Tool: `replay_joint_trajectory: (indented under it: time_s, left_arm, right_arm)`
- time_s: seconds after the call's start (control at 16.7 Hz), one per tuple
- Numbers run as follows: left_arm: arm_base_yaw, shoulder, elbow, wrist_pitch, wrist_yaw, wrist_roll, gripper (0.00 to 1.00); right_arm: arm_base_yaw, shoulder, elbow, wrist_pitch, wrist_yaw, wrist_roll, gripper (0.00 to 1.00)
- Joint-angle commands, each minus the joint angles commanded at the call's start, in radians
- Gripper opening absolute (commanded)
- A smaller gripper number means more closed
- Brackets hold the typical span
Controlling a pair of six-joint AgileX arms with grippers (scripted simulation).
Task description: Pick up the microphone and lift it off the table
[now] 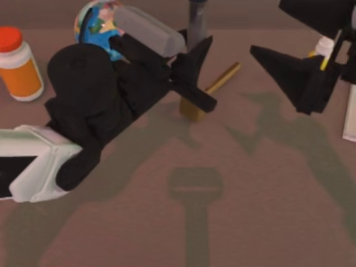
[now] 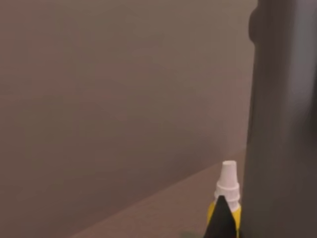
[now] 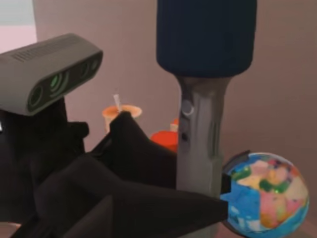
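Note:
The microphone (image 1: pixel 197 25) stands upright with its dark blue foam head (image 3: pixel 205 34) on top and its grey handle (image 3: pixel 200 144) below. My left gripper (image 1: pixel 200 72) is shut on the handle, one black finger on each side. In the left wrist view the handle (image 2: pixel 282 124) fills the side of the frame, very close. The microphone's shadow falls on the brownish table (image 1: pixel 267 183) well apart from it. My right gripper (image 1: pixel 281 75) is parked at the far right, open and holding nothing.
A gold hammer (image 1: pixel 214 89) lies on the table just below the left gripper. A colourful globe (image 1: pixel 97 22) sits at the back left, an orange bottle (image 1: pixel 16 61) at the far left, and a yellow white-capped bottle (image 1: pixel 322 50) behind the right gripper.

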Motion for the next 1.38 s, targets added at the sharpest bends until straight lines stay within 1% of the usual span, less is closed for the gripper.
replay_joint_trajectory:
  time_s: [0.12, 0.24, 0.6, 0.66, 0.78, 1.02, 1.14, 1.26, 1.38]
  left_arm:
    - [0.000, 0.000, 0.000, 0.000, 0.000, 0.000, 0.00]
    - [0.000, 0.000, 0.000, 0.000, 0.000, 0.000, 0.00]
    - [0.000, 0.000, 0.000, 0.000, 0.000, 0.000, 0.00]
    - [0.000, 0.000, 0.000, 0.000, 0.000, 0.000, 0.00]
    - [0.000, 0.000, 0.000, 0.000, 0.000, 0.000, 0.00]
    - [0.000, 0.000, 0.000, 0.000, 0.000, 0.000, 0.00]
    - [0.000, 0.000, 0.000, 0.000, 0.000, 0.000, 0.00]
    - [0.000, 0.000, 0.000, 0.000, 0.000, 0.000, 0.00]
    - [0.000, 0.000, 0.000, 0.000, 0.000, 0.000, 0.00]
  right_arm:
    - [0.016, 0.072, 0.038, 0.033, -0.047, 0.003, 1.00]
    - [0.024, 0.106, 0.056, 0.049, -0.069, 0.004, 1.00]
    - [0.022, 0.109, 0.056, 0.048, -0.068, 0.004, 1.00]
    - [0.032, 0.120, 0.069, 0.047, -0.060, 0.003, 1.00]
    - [0.069, 0.165, 0.117, 0.043, -0.026, 0.000, 1.00]
    - [0.167, 0.294, 0.251, 0.031, 0.074, -0.006, 1.00]
    - [0.209, 0.349, 0.309, 0.026, 0.117, -0.009, 1.00]
    - [0.232, 0.379, 0.341, 0.023, 0.141, -0.010, 1.00]
    - [0.234, 0.381, 0.343, 0.022, 0.142, -0.011, 1.00]
